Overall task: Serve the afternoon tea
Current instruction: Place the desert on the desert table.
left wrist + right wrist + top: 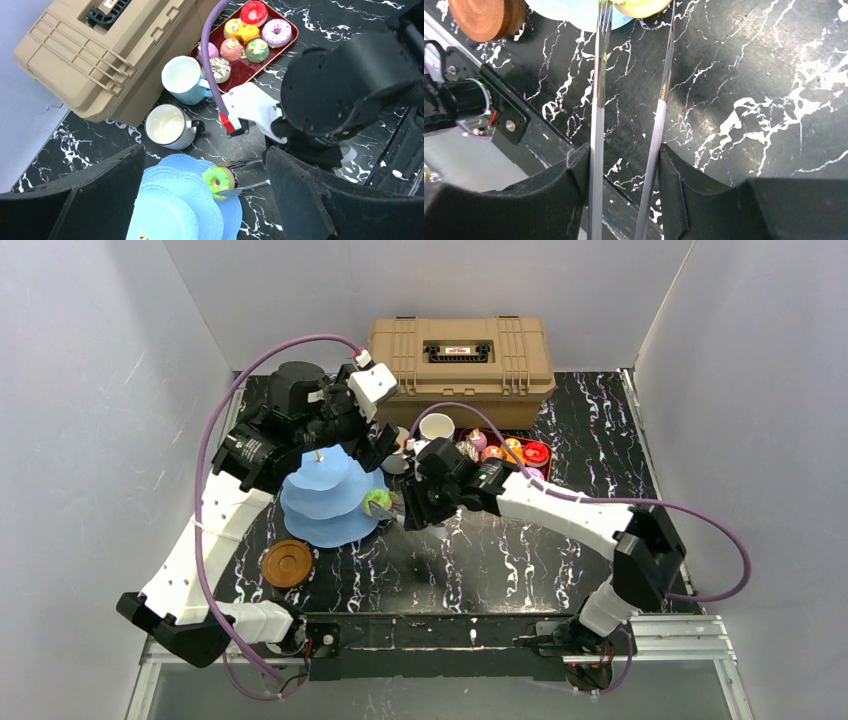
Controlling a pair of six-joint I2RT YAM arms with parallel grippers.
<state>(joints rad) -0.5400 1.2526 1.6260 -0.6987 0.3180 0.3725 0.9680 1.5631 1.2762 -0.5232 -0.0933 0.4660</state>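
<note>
The light-blue three-tier cake stand [325, 500] [170, 200] stands left of centre. A green toy donut [378, 502] [218, 181] [639, 6] sits at the rim of its bottom tier, between the tips of metal tongs [250, 188] [599, 100]. My right gripper [418, 505] [624, 155] is shut on the tongs' two arms. My left gripper [380, 445] [205, 151] hangs open above the stand, holding nothing. A white mug [167, 125] and a light-blue mug [184, 79] stand behind the stand. A brown saucer [288, 563] [484, 17] lies in front of it.
A tan toolbox [460, 355] [100, 55] stands along the back edge. A dark-red tray [245, 70] with several toy donuts and cakes [255, 12] lies to the right of the mugs. The right arm [560, 505] reaches across the middle of the table.
</note>
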